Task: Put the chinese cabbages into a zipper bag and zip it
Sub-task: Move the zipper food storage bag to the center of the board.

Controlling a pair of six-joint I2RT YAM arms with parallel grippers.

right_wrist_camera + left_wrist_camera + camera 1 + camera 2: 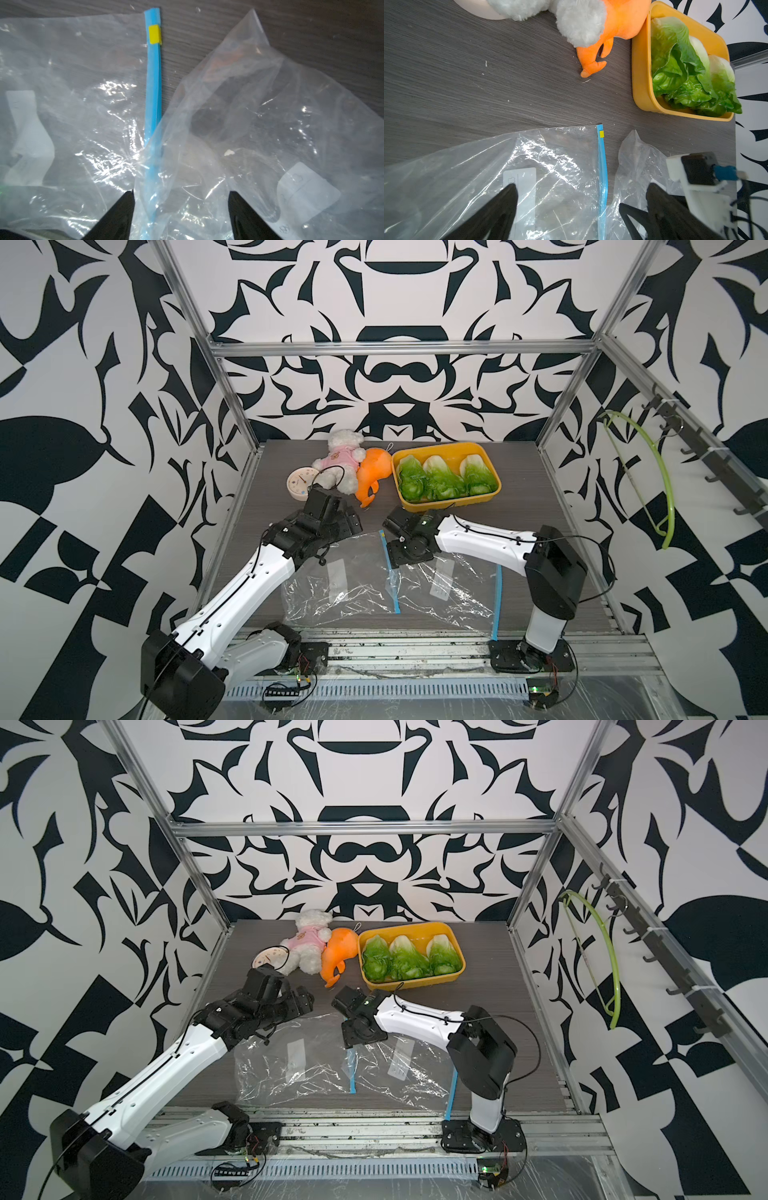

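Opening the zipper bag (345, 572) calls for pinching one lip of its blue zip strip (153, 83): the right gripper (180, 192), jaws apart and empty astride it, should close on the top layer while the left gripper (582, 187), spread wide and empty, hovers over the bag's body. The chinese cabbages (440, 479) lie side by side in the yellow tray (453, 501), well apart from the bag. A second bag (453, 589) overlaps the strip and could get caught; an orange plush (370, 477) lies beside the tray.
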